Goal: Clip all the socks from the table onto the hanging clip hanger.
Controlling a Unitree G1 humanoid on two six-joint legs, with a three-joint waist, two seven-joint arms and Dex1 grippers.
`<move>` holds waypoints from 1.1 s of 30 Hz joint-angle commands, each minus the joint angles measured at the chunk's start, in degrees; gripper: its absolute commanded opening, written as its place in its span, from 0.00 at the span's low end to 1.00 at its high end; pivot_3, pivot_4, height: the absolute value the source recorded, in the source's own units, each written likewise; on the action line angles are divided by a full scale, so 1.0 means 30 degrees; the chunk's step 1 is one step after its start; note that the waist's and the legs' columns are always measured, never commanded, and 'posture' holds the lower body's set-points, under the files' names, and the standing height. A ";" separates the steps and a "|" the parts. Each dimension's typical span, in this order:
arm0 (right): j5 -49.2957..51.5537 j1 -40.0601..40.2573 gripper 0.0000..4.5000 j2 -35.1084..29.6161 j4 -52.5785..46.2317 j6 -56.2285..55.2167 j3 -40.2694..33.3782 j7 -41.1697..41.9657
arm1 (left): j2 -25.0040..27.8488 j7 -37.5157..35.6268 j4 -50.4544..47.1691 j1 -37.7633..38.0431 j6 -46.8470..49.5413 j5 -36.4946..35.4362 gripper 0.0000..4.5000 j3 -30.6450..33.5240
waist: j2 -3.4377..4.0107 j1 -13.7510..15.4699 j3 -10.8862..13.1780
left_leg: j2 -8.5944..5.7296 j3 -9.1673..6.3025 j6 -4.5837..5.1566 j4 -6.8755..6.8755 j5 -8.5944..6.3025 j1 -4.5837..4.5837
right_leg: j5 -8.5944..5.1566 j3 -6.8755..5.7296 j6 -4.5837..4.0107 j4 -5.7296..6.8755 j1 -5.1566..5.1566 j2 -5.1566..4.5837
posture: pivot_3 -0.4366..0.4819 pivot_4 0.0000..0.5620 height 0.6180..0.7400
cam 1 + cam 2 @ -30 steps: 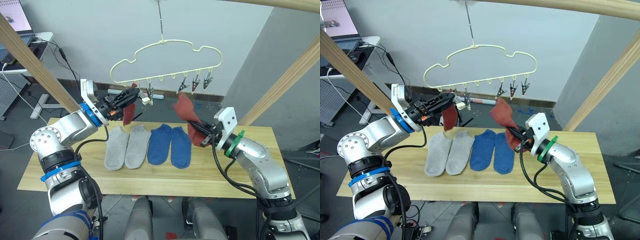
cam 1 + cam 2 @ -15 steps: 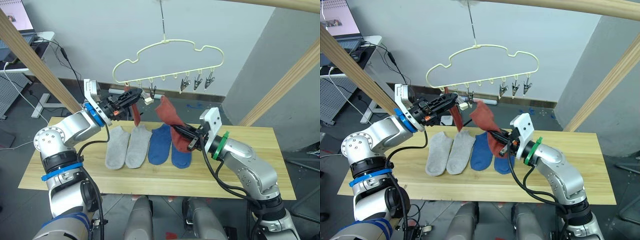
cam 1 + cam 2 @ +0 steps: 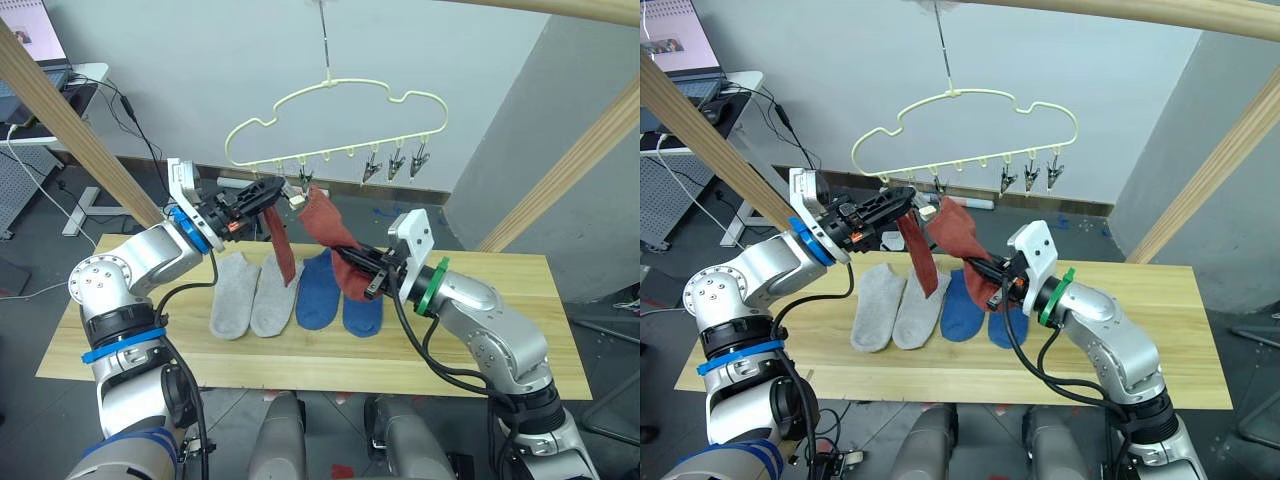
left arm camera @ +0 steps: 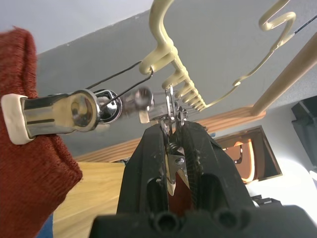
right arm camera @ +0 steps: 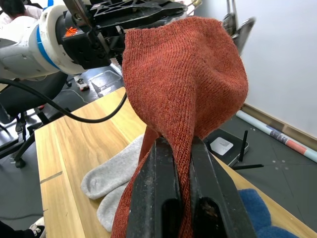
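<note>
Rust-red sock (image 5: 188, 84), ribbed knit, draped upward, cuff raised beside clip hanger (image 3: 335, 125). Right gripper (image 5: 181, 163): jaws closed on this sock. Left gripper (image 4: 176, 141): jaws pinched on empty hanger clip (image 4: 168, 111); second red sock (image 3: 281, 246) hangs from another clip. Grey and blue socks on counter (image 3: 480, 330).

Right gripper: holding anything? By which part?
Yes: the right gripper pinches a rust red sock at a fold in its middle, its upper part raised toward the clip hanger.
</note>
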 commanded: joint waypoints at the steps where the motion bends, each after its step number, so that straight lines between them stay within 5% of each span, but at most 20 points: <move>1: -0.0033 -0.0150 0.00 0.0006 -0.0810 -0.0197 0.0189 -0.0018 | 0.0382 -0.0076 -0.0725 0.0068 -0.0239 -0.0854 0.04 0.0094 | 0.0000 0.0001 0.0000 | 0.0001 -0.0001 0.0000 0.0000 0.0000 0.0000 | 0.0000 -0.0002 0.0000 0.0001 0.0000 0.0000 | 0.64 0.50 1.00; 33: -0.1096 -0.0790 0.00 -0.0627 -0.1200 -0.1133 0.1342 0.0567 | 0.0529 -0.0246 -0.0950 0.0291 -0.1047 -0.0728 0.04 -0.0713 | 0.0001 -0.0001 0.0001 | 0.0001 0.0001 0.0000 -0.0014 -0.0001 -0.0003 | 0.0000 -0.0001 0.0001 -0.0027 -0.0001 0.0000 | 0.63 0.50 1.00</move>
